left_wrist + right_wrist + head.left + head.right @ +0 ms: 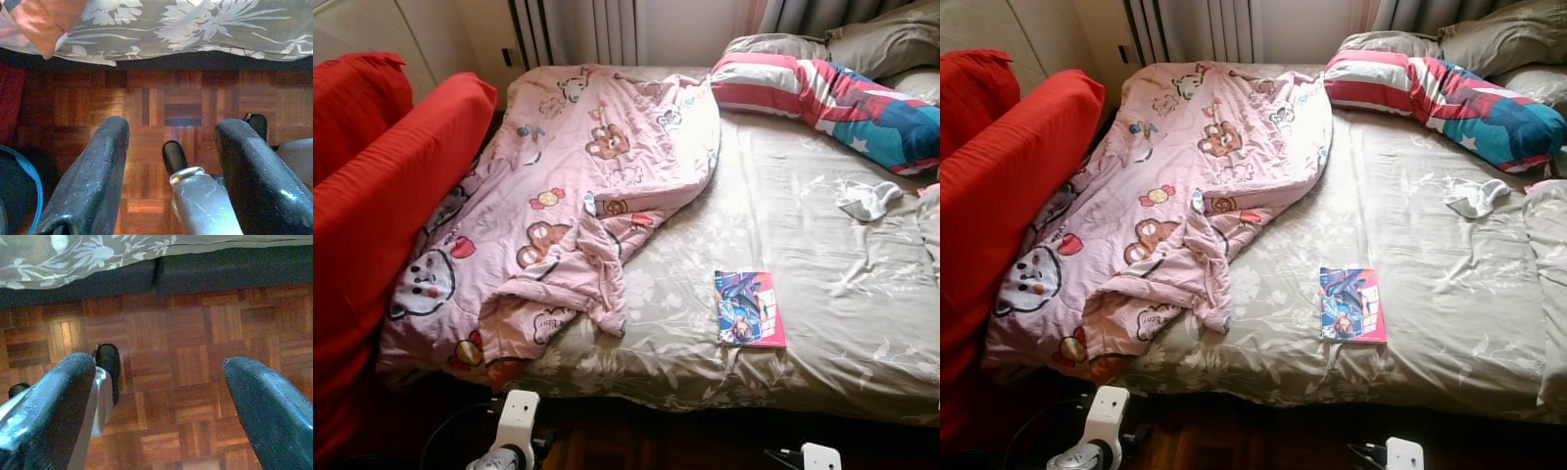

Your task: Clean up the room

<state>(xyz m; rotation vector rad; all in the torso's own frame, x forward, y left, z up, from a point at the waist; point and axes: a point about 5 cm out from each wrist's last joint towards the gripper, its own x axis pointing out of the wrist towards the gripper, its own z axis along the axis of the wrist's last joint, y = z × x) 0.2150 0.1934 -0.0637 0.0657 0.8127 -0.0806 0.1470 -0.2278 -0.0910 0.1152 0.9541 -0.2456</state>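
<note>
Two tools hanging low at bed edge — left tool (168, 171) wide, right tool (159, 406) wide, nothing held | magazine (749, 308) flat on bed (803, 225), within reach | pink blanket (578, 186) bunched — unmade.

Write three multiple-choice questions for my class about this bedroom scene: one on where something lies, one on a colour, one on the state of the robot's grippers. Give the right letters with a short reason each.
1. Where does the magazine lie?
A. on the floor
B. on the bed sheet, near the bed's front edge
C. on the red sofa

2. What is the main colour of the cartoon-print quilt?
A. pink
B. green
C. black

3. How are the left gripper and right gripper set?
A. both shut on cloth
B. one holds the magazine
C. both open, over the parquet floor

Answers: 1 B, it rests flat on the floral sheet. 2 A, pink with bears and candies. 3 C, the wrist views show fingers apart with only floor between.
</note>
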